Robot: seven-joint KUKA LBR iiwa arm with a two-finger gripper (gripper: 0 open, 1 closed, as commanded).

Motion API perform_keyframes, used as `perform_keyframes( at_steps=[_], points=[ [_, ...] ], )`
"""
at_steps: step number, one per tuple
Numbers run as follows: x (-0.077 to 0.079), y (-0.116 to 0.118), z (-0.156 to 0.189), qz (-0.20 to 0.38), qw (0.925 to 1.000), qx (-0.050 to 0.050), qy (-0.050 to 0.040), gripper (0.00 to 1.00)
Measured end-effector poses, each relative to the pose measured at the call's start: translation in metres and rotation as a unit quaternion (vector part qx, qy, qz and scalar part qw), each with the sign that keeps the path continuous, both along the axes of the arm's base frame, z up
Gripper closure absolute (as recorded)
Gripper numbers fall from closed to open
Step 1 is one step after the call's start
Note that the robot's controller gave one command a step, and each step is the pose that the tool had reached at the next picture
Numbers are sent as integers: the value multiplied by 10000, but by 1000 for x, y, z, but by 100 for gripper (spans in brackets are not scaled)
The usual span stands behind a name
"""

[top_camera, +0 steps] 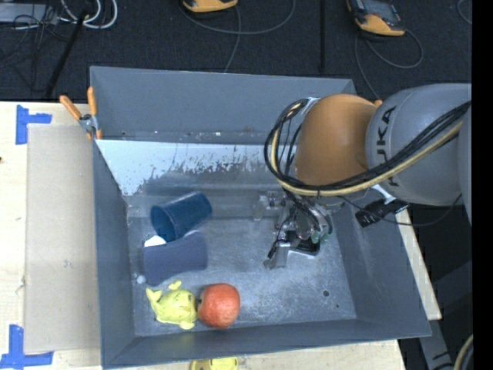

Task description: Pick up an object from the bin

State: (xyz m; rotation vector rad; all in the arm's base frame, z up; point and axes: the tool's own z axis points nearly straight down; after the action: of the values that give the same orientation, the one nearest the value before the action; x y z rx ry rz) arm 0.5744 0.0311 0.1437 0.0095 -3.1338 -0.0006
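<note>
Gripper (294, 245) low over bare bin (216, 106) floor, up-right of red ball (219, 305).
Jaw opening: cannot tell. Arm (416, 145) reads "KUKA". Yellow toy (173, 305) just left of ball, blue cups (181, 214) up-left.

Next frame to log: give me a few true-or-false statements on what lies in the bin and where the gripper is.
1. The blue cup stands upright. False: it lies on its side.
2. The red ball lies right beside the yellow toy. True.
3. The gripper is over the red ball. False: it is over bare floor of the bin, right of the blue cup.
4. A grey-blue cup lies just in front of the blue cup. True.
</note>
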Motion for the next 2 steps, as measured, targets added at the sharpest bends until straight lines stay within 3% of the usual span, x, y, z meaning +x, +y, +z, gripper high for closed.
perform_keyframes(
  at_steps=[1, 2],
  points=[
    [2, 0, 5, -4, 10000, 0, -36, 0],
    [9, -20, -5, 339, 9994, 14, -53, 0]
  ],
)
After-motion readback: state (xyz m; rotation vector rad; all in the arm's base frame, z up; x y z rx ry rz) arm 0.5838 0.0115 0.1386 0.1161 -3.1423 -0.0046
